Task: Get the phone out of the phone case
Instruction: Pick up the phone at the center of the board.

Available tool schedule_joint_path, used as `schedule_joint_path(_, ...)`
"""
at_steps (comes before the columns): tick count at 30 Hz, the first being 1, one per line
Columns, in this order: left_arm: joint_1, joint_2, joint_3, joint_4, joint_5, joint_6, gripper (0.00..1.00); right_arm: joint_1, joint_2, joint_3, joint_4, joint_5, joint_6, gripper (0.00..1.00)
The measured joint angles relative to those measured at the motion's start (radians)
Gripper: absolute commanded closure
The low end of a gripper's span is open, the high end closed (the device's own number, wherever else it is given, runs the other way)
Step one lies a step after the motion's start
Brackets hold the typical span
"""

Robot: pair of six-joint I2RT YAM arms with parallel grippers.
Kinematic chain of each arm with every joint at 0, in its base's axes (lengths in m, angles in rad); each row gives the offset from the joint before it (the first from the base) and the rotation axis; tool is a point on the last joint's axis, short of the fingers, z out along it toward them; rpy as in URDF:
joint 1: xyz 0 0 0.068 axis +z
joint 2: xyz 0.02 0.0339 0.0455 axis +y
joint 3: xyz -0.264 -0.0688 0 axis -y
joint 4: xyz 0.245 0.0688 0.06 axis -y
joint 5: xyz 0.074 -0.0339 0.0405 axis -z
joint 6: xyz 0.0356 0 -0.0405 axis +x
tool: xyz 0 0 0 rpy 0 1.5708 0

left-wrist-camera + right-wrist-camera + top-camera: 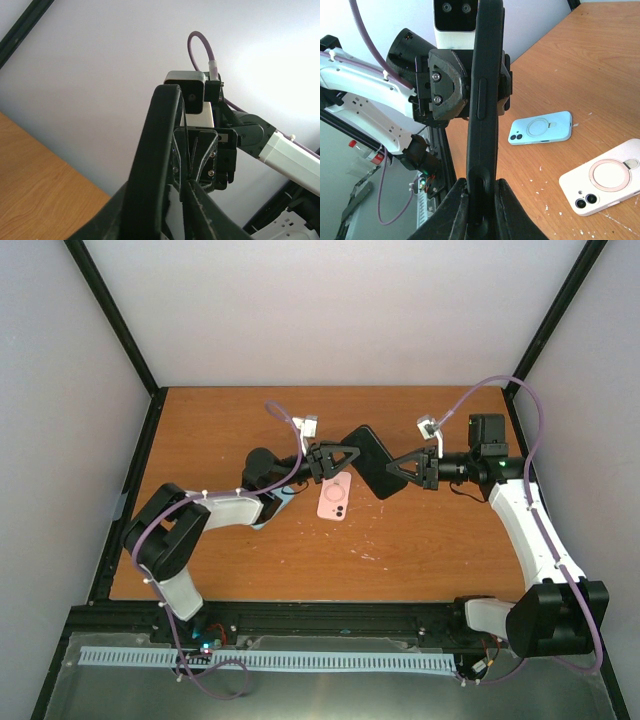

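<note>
A black phone in its black case (368, 460) hangs above the table between my two grippers, edge-on to both wrist cameras. My left gripper (337, 458) is closing on its left end; in the left wrist view the case's thick rim (152, 165) runs up between my jaws (167, 212). My right gripper (404, 469) is shut on the right end; in the right wrist view my jaws (482, 187) clamp the case's edge (484, 75), with its side button showing. I cannot tell whether the phone has come away from the case.
A pink phone case (334, 499) lies on the wooden table (300, 560) below the held phone, and shows in the right wrist view (605, 180). A light blue case (540, 128) lies beside it, mostly hidden under my left arm in the top view.
</note>
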Motion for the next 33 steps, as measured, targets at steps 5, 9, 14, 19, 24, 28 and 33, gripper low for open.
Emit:
schedule_joint_path(5, 0.002, 0.031, 0.021, 0.053, 0.022, -0.030, 0.83, -0.003, -0.006, -0.016, 0.031, -0.019, 0.013, 0.89)
schedule_joint_path(9, 0.005, 0.050, 0.036, 0.080, 0.042, -0.041, 0.84, -0.006, -0.006, -0.024, 0.055, -0.030, 0.022, 0.89)
schedule_joint_path(14, 0.008, 0.054, 0.041, 0.103, 0.065, -0.055, 0.95, -0.010, -0.007, -0.036, 0.079, -0.045, 0.024, 0.88)
schedule_joint_path(19, 0.009, 0.055, 0.048, 0.094, 0.074, -0.039, 0.89, -0.007, -0.009, -0.044, 0.093, -0.050, 0.031, 0.88)
schedule_joint_path(24, 0.007, 0.055, 0.059, 0.088, 0.092, -0.040, 1.00, -0.007, -0.011, -0.056, 0.108, -0.060, 0.030, 0.88)
schedule_joint_path(28, 0.007, 0.055, 0.065, 0.087, 0.102, -0.037, 1.00, -0.008, -0.011, -0.056, 0.113, -0.066, 0.031, 0.65)
schedule_joint_path(33, 0.017, 0.030, 0.065, 0.013, 0.156, 0.033, 1.00, -0.002, -0.007, -0.029, 0.004, -0.006, -0.064, 0.30)
